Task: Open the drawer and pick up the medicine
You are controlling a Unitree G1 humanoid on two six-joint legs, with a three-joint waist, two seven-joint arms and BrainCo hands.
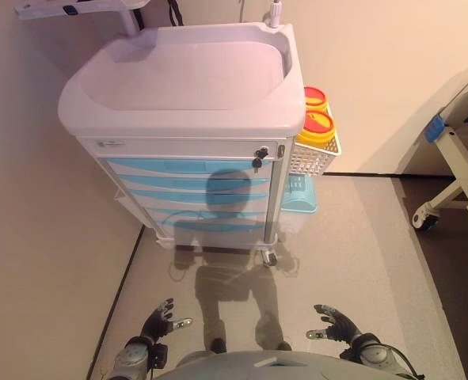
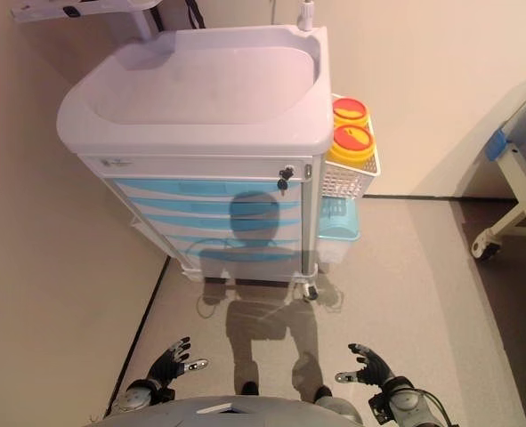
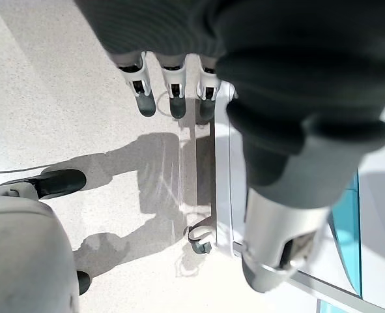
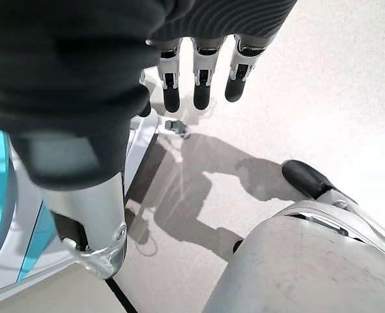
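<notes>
A white medical cart (image 1: pixel 182 79) stands ahead against the wall, with several light blue drawers (image 1: pixel 190 184) in its front, all closed. A key lock (image 1: pixel 260 154) sits at the top right of the drawer front. No medicine shows in any view. My left hand (image 1: pixel 157 321) hangs low at the lower left, fingers straight and empty. My right hand (image 1: pixel 336 324) hangs low at the lower right, also open and empty. Both are well short of the cart. The cart's base and a caster show in the left wrist view (image 3: pixel 199 241).
A white wire basket (image 1: pixel 313 154) on the cart's right side holds two yellow containers with red lids (image 1: pixel 317 119). A light blue bin (image 1: pixel 298 194) sits below it. A bed frame with a caster (image 1: pixel 435 206) stands at the right. A wall runs along the left.
</notes>
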